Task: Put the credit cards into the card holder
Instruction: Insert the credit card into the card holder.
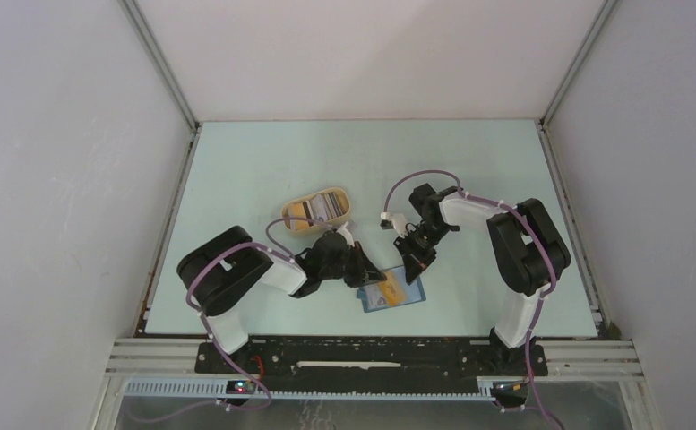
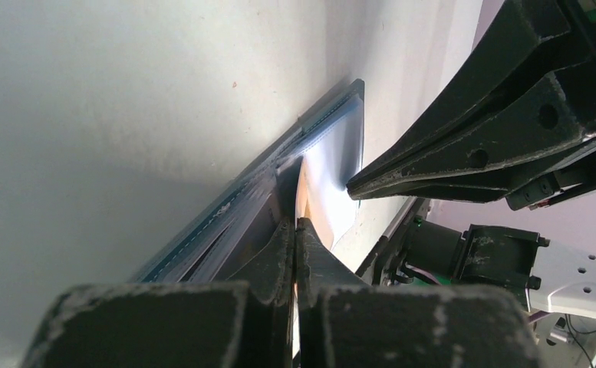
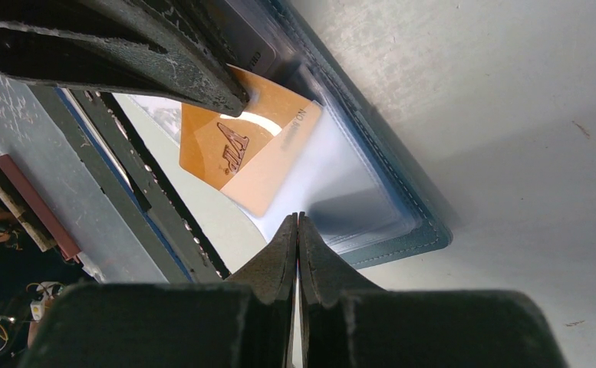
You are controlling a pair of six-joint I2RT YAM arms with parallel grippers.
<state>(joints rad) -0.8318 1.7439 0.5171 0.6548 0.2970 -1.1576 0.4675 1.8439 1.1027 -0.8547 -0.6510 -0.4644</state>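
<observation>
The teal-blue card holder (image 1: pixel 408 296) lies open on the table near the front edge. An orange credit card (image 1: pixel 389 292) lies slanted on its inside, one corner at the slots (image 3: pixel 248 153). My left gripper (image 1: pixel 368 276) is shut, its tips (image 2: pixel 295 222) at the card's edge, seemingly pinching it. My right gripper (image 1: pixel 414 262) is shut on the edge of the holder's clear pocket (image 3: pixel 371 207). In the left wrist view the holder (image 2: pixel 241 207) is edge-on and the right fingers (image 2: pixel 471 153) point down at it. More cards (image 1: pixel 324 206) lie in a tan tray.
The tan oval tray (image 1: pixel 292 215) stands just behind the left gripper. The black rail (image 1: pixel 371 354) of the table's front edge runs close below the card holder. Both arms' tips are within a finger's length of each other over the holder.
</observation>
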